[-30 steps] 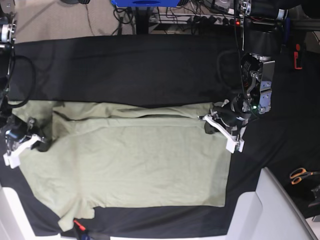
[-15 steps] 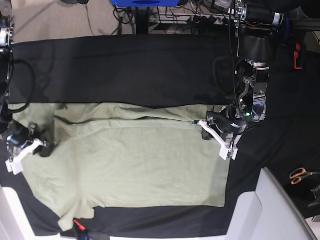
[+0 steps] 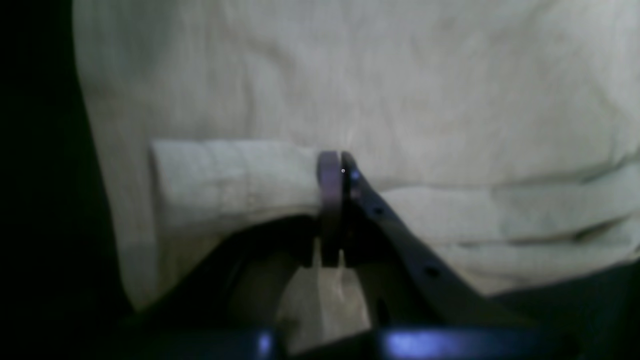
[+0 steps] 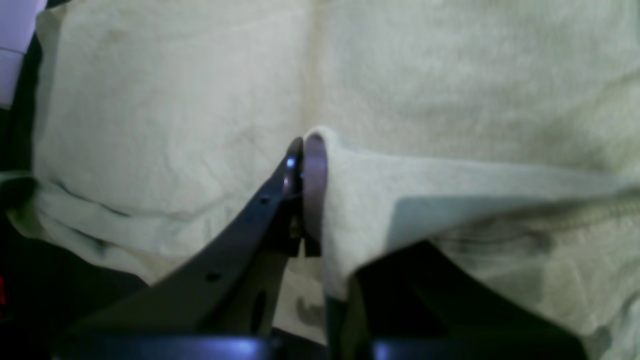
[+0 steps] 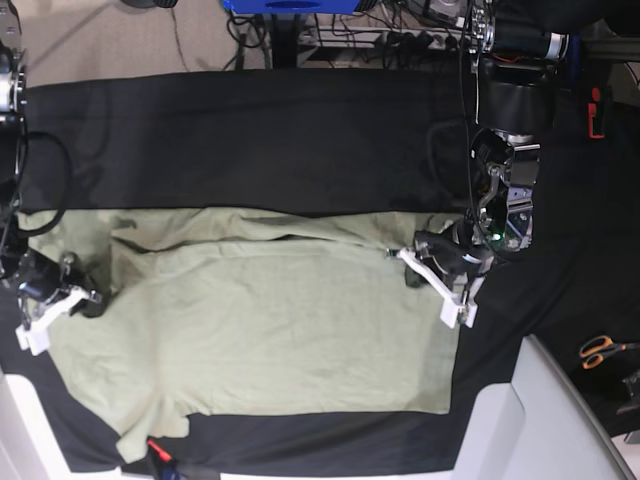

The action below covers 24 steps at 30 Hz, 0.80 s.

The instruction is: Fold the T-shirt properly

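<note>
both grippers are clenched on fabric: left gripper (image 3: 332, 172) pinches a raised fold at one edge of the t-shirt (image 5: 270, 330), right gripper (image 4: 305, 150) pinches a matching fold at the opposite edge, jaws pressed together with cloth pulled up between them. in the base view the left gripper (image 5: 440, 275) sits at the shirt's right-hand edge and the right gripper (image 5: 50, 300) at its left-hand edge — two grips on one long side, which reads as a hold meant to carry that side over the body in a lengthwise fold without letting it sag in the middle. a narrow flap already lies turned along the shirt's far edge; the rest lies flat, a sleeve sticking out at the near left corner. the shirt rests on a large black cloth (image 5: 250, 140) covering the table. outward from it: orange-handled scissors (image 5: 600, 350) well apart at the right, a pale panel (image 5: 540, 420) at the near right corner, a small red-tipped object (image 5: 155, 450) just beside the near hem, and cables (image 5: 380, 35) on the floor beyond the far edge.
</note>
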Tool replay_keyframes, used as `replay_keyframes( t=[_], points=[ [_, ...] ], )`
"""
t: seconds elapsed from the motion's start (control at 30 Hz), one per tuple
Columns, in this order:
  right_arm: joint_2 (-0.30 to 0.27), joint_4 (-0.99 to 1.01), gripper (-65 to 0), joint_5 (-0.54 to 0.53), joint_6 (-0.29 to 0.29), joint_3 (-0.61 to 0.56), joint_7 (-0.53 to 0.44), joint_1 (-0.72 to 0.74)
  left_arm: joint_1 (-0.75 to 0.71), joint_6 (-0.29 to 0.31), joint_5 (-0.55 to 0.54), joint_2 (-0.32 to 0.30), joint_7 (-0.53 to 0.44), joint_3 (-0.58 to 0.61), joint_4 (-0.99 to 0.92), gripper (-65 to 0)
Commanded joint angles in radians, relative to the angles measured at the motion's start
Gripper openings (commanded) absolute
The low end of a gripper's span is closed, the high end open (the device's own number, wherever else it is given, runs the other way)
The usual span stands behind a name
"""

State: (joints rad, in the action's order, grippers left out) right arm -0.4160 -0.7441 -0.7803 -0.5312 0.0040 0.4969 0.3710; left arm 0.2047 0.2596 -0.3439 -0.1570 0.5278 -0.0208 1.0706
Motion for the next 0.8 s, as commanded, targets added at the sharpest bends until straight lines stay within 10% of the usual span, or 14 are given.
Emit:
replay_keyframes(
  t=[0.0, 0.17, 0.37, 0.43, 0.77],
  points=[
    [-0.017, -0.013, -64.5, -0.018, -0.008, 0.001, -0.025, 0.032, 0.022, 0.0, -0.008, -0.008, -0.034, -0.001, 0.016, -65.0],
    [-0.017, -0.013, -43.1, -0.018, -0.005, 0.001, -0.096, 0.029, 0.043, 0.0, -0.008, -0.008, -0.056, -0.001, -0.02, -65.0],
    [-0.024, -0.019, -5.1, -0.021, -0.004, 0.017, -0.143, 0.023, 0.085, 0.0, -0.014, -0.014, -0.057, -0.017, -0.059, -8.6],
    [-0.024, -0.022, -4.1, -0.021, -0.004, 0.075, -0.148, 0.007, 0.094, 0.0, -0.017, -0.025, -0.057, -0.018, -0.057, 0.0],
    [0.084, -0.337, -8.4, -0.026, 0.121, 0.629, 0.021, -0.295, -0.087, 0.004, -0.017, -0.042, -0.048, -0.209, 0.25, -3.1]
  ],
)
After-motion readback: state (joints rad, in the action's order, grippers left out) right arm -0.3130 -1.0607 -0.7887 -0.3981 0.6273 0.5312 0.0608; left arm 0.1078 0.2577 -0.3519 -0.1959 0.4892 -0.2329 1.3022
